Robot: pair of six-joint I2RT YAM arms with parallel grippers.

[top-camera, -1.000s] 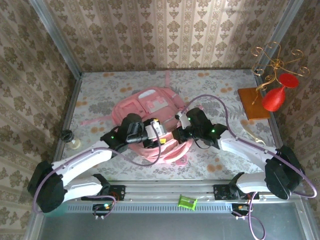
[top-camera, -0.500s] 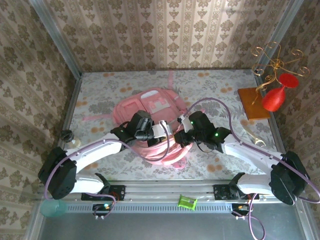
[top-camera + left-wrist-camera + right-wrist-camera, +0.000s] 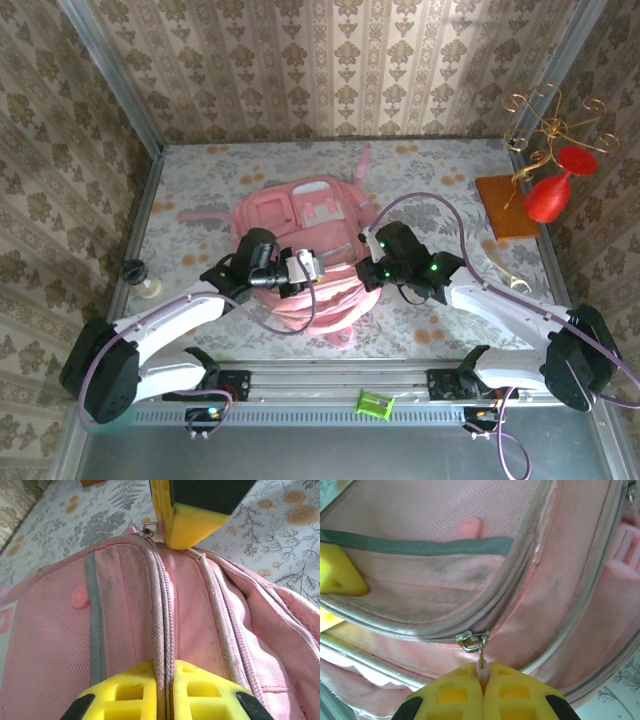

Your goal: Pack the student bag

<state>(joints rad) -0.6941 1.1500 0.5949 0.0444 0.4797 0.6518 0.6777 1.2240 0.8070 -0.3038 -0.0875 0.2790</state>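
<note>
Student bag: pink, lying on surface. Left fingers: pinching zip seam of bag. Right fingers: pinching zip pull, apparently at bag's side.

Top view: bright, even, diffuse from overhead; slightly hazy, low contrast. Faint soft shadows under arms and beside student bag. Small green lights glowing on both arms. Red glass heavily saturated, little surface detail. Wide-angle convergence of walls toward corners.

Left wrist: well lit, pink fabric crisp mid-frame. Tablecloth bright, near washed out at top right. Left gripper soft at bottom edge, too close for focus.

Right wrist: dimmer, shaded fabric, muted colour. Zip pull sharp, right gripper blurred, lower left corner dark and smeared.
</note>
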